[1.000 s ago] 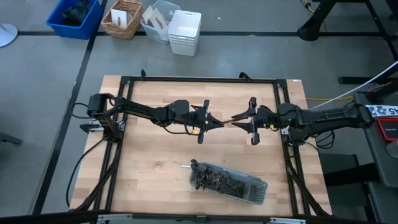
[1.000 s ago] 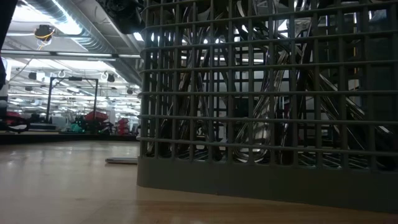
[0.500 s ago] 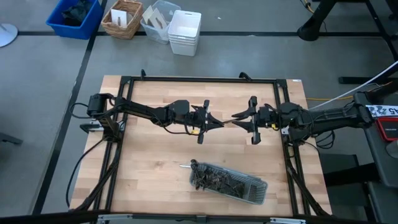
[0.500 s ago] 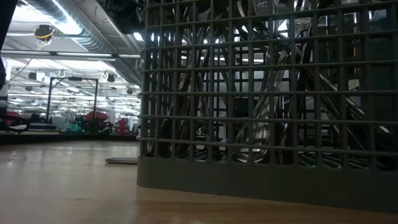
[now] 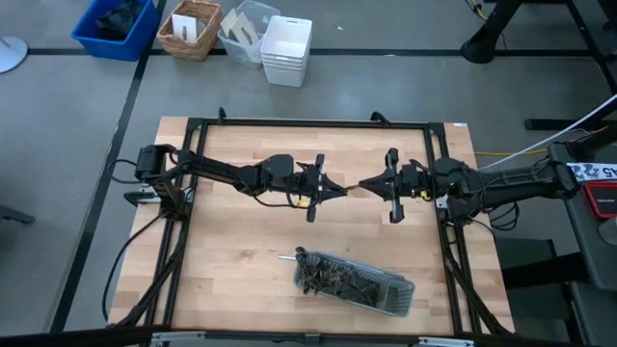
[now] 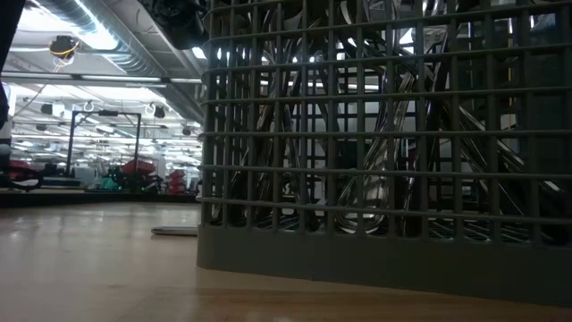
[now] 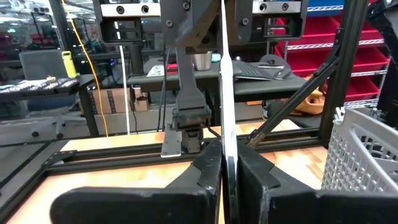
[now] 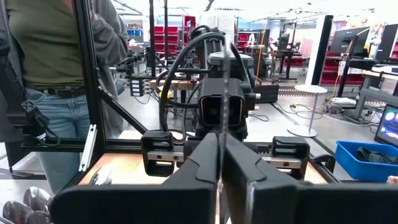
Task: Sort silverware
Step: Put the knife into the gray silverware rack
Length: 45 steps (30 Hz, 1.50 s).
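A slim shiny piece of silverware (image 5: 349,187) hangs level above the middle of the table, between my two grippers. My left gripper (image 5: 335,190) is shut on its left end and my right gripper (image 5: 363,185) on its right end. Both wrist views show the piece edge-on (image 7: 222,74) (image 8: 222,74). The rest of the silverware lies piled in the dark grey mesh tray (image 5: 395,301) near the table's front edge. One piece (image 5: 286,257) sticks out of the tray's left end onto the table (image 6: 174,231). My left gripper pinches the piece's left end (image 7: 226,146) between its two fingers, which come level from the table's left and lie along it. The piece is lifted clear of the table. My right gripper pinches the piece's other end (image 8: 222,124) between its two fingers. They come level from the table's right, along the piece, tips facing the left gripper.
A black frame (image 5: 308,123) rims the wooden table. The tray's mesh wall (image 6: 384,134) fills most of the low view. Bins and baskets (image 5: 286,48) stand on the floor beyond the far edge. A person (image 8: 50,62) stands beyond the table's front edge.
My right gripper has shut on the right end of the piece that my left gripper holds out; its fingers stood apart before. The piece has stayed level where it was.
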{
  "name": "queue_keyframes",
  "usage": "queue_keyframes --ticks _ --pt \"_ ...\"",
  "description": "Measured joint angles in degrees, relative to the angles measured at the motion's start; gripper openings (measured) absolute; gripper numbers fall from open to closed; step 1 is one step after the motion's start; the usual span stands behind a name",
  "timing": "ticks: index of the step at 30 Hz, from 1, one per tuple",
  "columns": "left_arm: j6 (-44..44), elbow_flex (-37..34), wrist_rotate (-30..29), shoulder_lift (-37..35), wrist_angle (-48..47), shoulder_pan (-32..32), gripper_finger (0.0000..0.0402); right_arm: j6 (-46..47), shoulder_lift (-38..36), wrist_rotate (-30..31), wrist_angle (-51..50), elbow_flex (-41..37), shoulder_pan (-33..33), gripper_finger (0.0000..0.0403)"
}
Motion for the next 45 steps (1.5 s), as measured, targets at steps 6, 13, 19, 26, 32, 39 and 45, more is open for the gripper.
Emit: queue_keyframes --ticks 6,13,19,26,32,39,45 --pt "-2.1 0.0 0.2 0.0 0.3 0.0 0.0053 0.0 -0.6 -0.4 -0.2 0.0 0.0 0.0009" --pt "-4.6 0.0 0.2 -0.1 0.0 0.0 0.0130 0.0 -2.2 -1.5 -0.2 0.0 0.0 0.0006" --pt "-4.6 0.0 0.2 -5.0 -10.7 0.0 0.0159 0.0 -5.3 -3.0 -1.2 0.0 0.0 0.0004" --pt "-4.2 0.0 0.1 -13.1 -28.8 -0.3 0.0154 0.1 -11.8 -7.9 -8.6 2.5 0.0 0.0003" --pt "-3.6 0.0 0.1 -16.6 -35.9 -0.5 0.0154 5.4 -15.2 -20.0 -16.3 6.2 0.0 0.0002" --pt "-4.4 0.0 0.0 -16.9 -36.1 -0.4 0.0155 10.4 -13.9 -37.1 -16.4 7.2 0.1 0.0002" --pt "-6.0 0.0 0.1 -16.9 -36.0 -0.4 0.0155 12.1 -10.3 -42.8 -18.5 7.2 0.1 0.0001"
